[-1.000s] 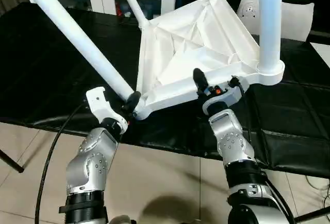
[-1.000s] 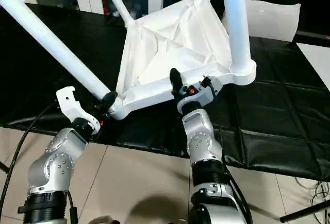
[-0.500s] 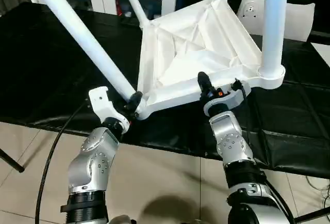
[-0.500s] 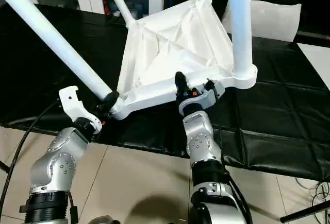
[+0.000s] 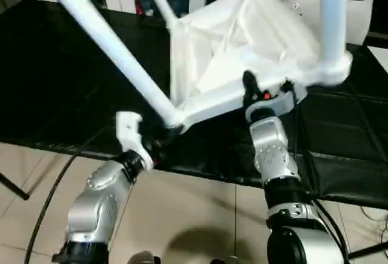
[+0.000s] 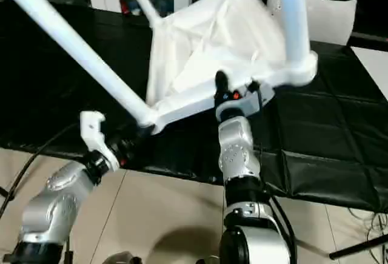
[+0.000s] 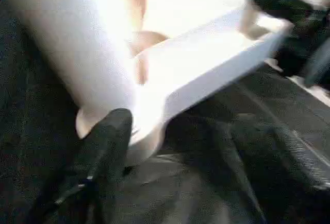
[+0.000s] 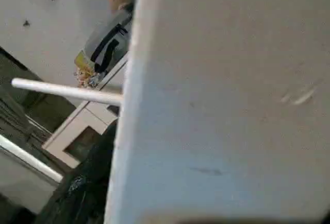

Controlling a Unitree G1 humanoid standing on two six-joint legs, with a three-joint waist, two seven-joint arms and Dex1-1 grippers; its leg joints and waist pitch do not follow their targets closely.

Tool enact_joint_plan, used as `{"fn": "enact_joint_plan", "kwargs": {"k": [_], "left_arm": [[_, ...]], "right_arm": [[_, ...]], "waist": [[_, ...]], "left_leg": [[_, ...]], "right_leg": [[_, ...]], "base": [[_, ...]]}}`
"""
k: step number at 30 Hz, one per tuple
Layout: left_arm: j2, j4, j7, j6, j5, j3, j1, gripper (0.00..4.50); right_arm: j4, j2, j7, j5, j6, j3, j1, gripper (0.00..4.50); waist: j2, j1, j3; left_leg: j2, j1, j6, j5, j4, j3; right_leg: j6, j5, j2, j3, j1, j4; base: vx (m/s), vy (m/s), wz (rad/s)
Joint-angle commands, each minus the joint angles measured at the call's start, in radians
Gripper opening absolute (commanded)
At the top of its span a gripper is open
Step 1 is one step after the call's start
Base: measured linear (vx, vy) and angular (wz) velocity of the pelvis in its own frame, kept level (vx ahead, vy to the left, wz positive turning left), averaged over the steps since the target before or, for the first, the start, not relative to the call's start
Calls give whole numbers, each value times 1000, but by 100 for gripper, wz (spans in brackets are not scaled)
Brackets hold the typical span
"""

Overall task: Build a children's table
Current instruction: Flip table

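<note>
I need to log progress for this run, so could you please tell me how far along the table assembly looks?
Nearly done: the tabletop lies underside up on the black work surface, with legs standing in its corner sockets; four legs show. In hand: the right pincer grips the tabletop's near edge, while the left pincer sits at the near-left corner socket. Left: probably turning the table upright.

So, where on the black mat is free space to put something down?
The black mat is bare left of the near-left leg, and right of the right gripper below the near-right leg. It is crowded beneath the tabletop and around the left gripper.
</note>
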Motion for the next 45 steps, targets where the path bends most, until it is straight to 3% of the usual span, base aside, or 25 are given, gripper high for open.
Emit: {"fn": "enact_joint_plan", "kwargs": {"k": [1,7,8,9,12,15,17,21,22,28,29,30,34,38,40,44,45], "left_arm": [[42,-72,-51,-20,4,-16,14,389],[88,-171,-78,-33,0,-16,-4,430],[116,-226,-86,-10,-1,-21,-32,438],[126,-240,-89,-5,0,-24,-41,449],[207,-301,-120,-5,54,-56,-124,450],[263,-315,-137,-21,123,-76,-203,450],[300,-300,-121,-58,199,-74,-315,450],[373,-259,-82,-129,316,-76,-459,450],[389,-253,-76,-144,336,-76,-479,450],[428,-215,-75,-221,374,-47,-590,450],[434,-194,-66,-238,387,-42,-616,450],[444,-168,-55,-270,407,-41,-636,450],[489,-78,-39,-335,481,-64,-682,450],[515,10,-18,-377,550,-92,-710,450],[520,74,4,-402,584,-105,-734,450],[519,198,56,-466,649,-127,-799,450],[513,240,77,-483,663,-131,-824,450]], "right_arm": [[-116,-45,-32,-99,-69,18,-14,208],[-217,-105,-97,-257,-73,70,35,208],[-269,-131,-142,-332,-53,93,62,208],[-283,-137,-160,-355,-46,99,69,208],[-355,-173,-220,-450,20,134,95,208],[-388,-203,-239,-507,67,168,99,207],[-406,-232,-254,-565,101,199,87,205],[-419,-262,-273,-637,153,240,64,201],[-420,-265,-276,-648,163,246,59,199],[-414,-259,-268,-680,240,284,35,198],[-402,-253,-252,-678,251,295,37,198],[-393,-248,-245,-677,257,301,40,233],[-395,-232,-227,-667,280,310,59,273],[-404,-224,-231,-662,300,311,77,279],[-418,-221,-230,-659,304,315,98,310],[-457,-217,-220,-663,313,316,145,310],[-467,-216,-218,-664,315,316,160,310]], "waist": [[1,-4,-74],[2,1,-67],[4,4,-66],[3,6,-66],[1,9,-65],[-2,4,-58],[-5,-2,-60],[-6,-11,-64],[-6,-15,-66],[-3,-14,-70],[-7,-15,-68],[-9,-14,-67],[-5,-15,-63],[0,-16,-65],[2,-16,-65],[0,-14,-66],[7,-12,-66]], "left_leg": [[79,23,82,-2,-74,-19],[76,27,4,-87,-82,-16],[77,27,-11,-95,-84,-18],[75,28,-20,-100,-84,-16],[70,29,-36,-117,-85,-16],[69,27,-64,-168,-91,-22],[66,27,-79,-193,-88,-23],[65,23,-81,-163,-85,-26],[65,19,-80,-143,-82,-26],[66,23,-74,-93,-77,-23],[66,21,-75,-107,-78,-22],[66,21,-73,-123,-78,-23],[69,22,-89,-166,-82,-26],[70,24,-97,-165,-83,-27],[70,26,-100,-177,-84,-28],[70,25,-98,-176,-84,-30],[69,27,-98,-177,-83,-29]], "right_leg": [[-207,6,-82,70,60,-49],[-148,-90,-76,73,55,-60],[-135,-105,-75,73,55,-61],[-124,-105,-73,74,52,-60],[-97,-132,-69,74,52,-61],[-64,-226,-69,75,55,-70],[-48,-272,-73,77,57,-75],[-59,-209,-69,76,59,-68],[-67,-178,-72,76,65,-62],[-119,-82,-72,76,63,-51],[-122,-94,-72,75,64,-53],[-120,-120,-74,76,64,-56],[-97,-209,-76,77,60,-63],[-107,-192,-77,77,58,-62],[-108,-187,-77,78,58,-62],[-117,-175,-80,78,61,-64],[-116,-174,-79,79,59,-65]], "base": [[0,0,0],[0,0,0],[0,0,0],[0,0,0],[0,0,0],[0,0,0],[0,0,0],[0,0,0],[0,0,0],[0,0,0],[0,0,0],[0,0,0],[0,0,0],[0,0,0],[0,0,0],[0,0,0],[0,0,0]]}}
